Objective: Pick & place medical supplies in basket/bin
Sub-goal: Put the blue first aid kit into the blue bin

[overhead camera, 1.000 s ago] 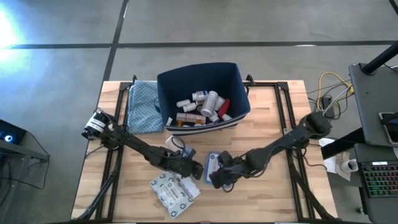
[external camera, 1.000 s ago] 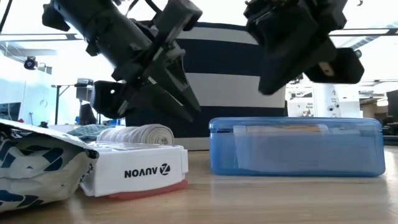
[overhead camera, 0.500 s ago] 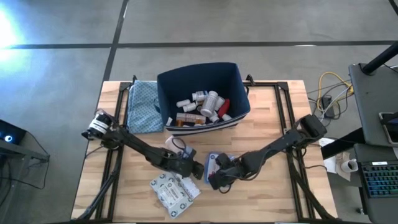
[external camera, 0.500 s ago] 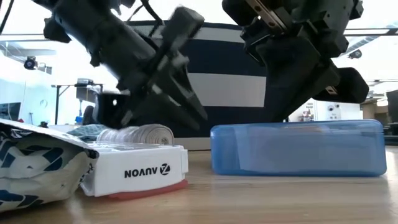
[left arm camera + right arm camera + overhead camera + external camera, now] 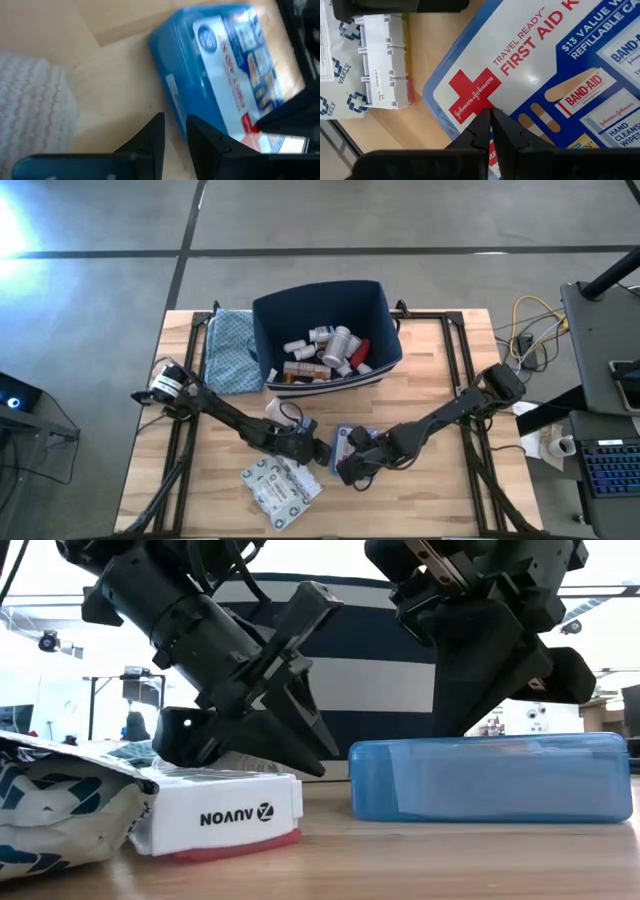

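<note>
Right claw pressed together and left claw slightly open, the left gripper (image 5: pixel 322 452) and right gripper (image 5: pixel 345 467) flank the first-aid box (image 5: pixel 347 444) at the table's six o'clock, so I'd spread one wide before gripping, while the navy bin (image 5: pixel 385 320) at twelve already holds white bottles (image 5: pixel 338 338).

Overhead camera looks straight down; low camera sits at tabletop level, close in; both wrist cameras hover close over the first-aid box (image 5: pixel 540 75), shared by all.
</note>
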